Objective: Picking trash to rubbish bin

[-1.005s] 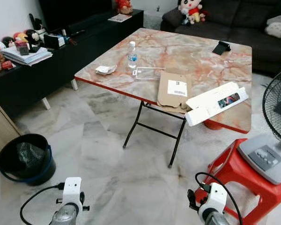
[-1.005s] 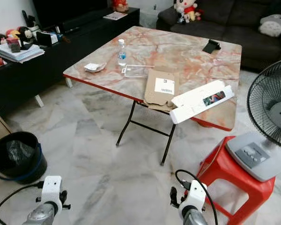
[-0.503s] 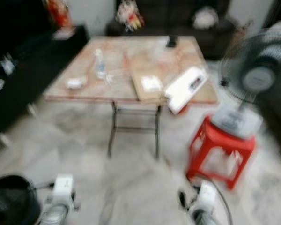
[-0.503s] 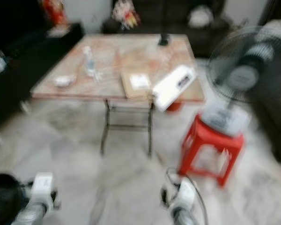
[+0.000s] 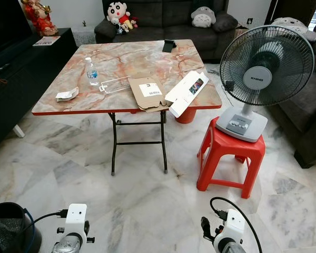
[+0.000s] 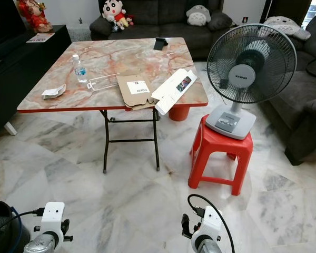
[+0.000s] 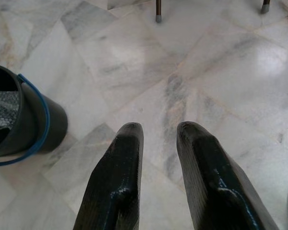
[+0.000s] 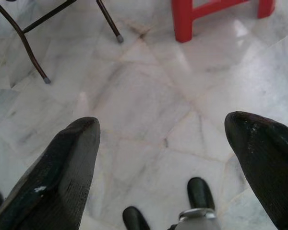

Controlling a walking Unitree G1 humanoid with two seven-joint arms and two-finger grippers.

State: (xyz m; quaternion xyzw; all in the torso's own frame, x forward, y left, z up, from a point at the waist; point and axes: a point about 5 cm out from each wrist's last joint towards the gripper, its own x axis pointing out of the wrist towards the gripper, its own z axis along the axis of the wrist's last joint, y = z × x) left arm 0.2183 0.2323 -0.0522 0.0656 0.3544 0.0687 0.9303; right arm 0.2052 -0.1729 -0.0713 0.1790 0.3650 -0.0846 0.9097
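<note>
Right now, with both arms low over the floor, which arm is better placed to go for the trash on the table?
Probably the right. Its gripper is open wide, and the long white box overhangs the table edge on its side. The left gripper hangs beside the bin.

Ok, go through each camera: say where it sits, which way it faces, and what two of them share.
Eye views: on the head, facing forward and down at the table, fan and both wrists.
Left wrist view: looks down along the left gripper at floor and bin.
Right wrist view: along the right gripper at floor and red stool.
Shared: stool, table legs.
</note>
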